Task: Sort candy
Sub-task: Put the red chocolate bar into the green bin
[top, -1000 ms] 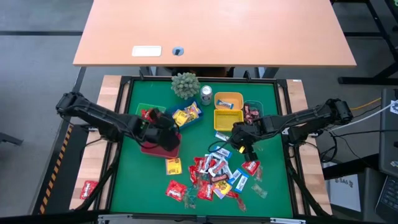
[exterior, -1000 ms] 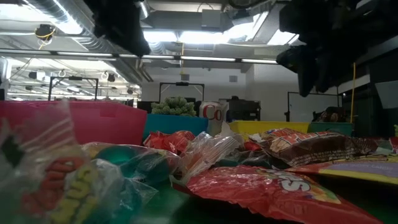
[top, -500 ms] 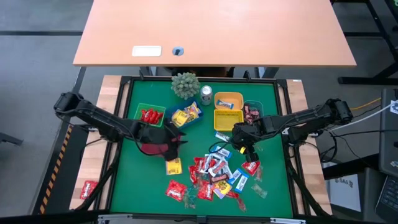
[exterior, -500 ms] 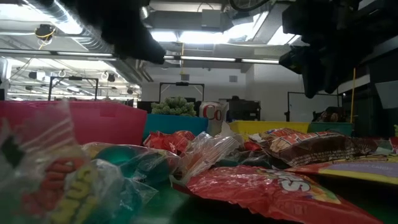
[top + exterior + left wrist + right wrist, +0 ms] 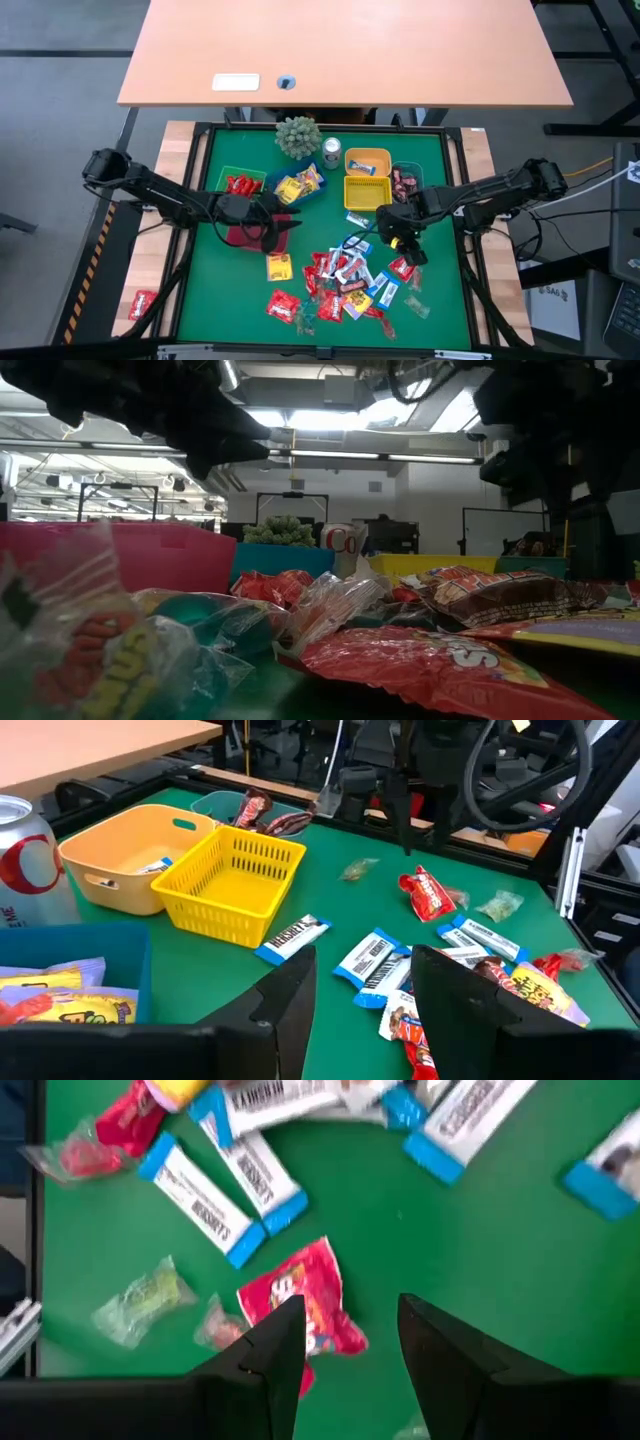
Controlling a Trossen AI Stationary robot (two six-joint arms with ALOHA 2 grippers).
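The candy pile (image 5: 345,280) lies on the green mat's near middle in red, yellow and blue-and-white wrappers. My left gripper (image 5: 282,232) is open and empty at the pink bin's (image 5: 238,236) right edge, above a yellow candy (image 5: 279,267). In its wrist view (image 5: 360,1000) it points level toward the pile (image 5: 440,960). My right gripper (image 5: 405,246) is open and empty, pointing down above a red candy (image 5: 300,1308) at the pile's right edge, clear of it. Blue-and-white candies (image 5: 205,1198) lie beside it.
Along the far side stand a green bin (image 5: 240,184) with red candy, a blue bin (image 5: 301,184) with yellow candy, an orange bin (image 5: 367,160), a yellow basket (image 5: 366,192) and a dark bin (image 5: 407,178). A can (image 5: 331,152) and plant (image 5: 298,136) stand behind. A red candy (image 5: 142,303) lies off the mat.
My left gripper has gone from over the green and pink bins toward the table's right and near edge, toward the candy pile, uncovering the green bin. My right gripper has shifted a little toward the near right, over the red candy.
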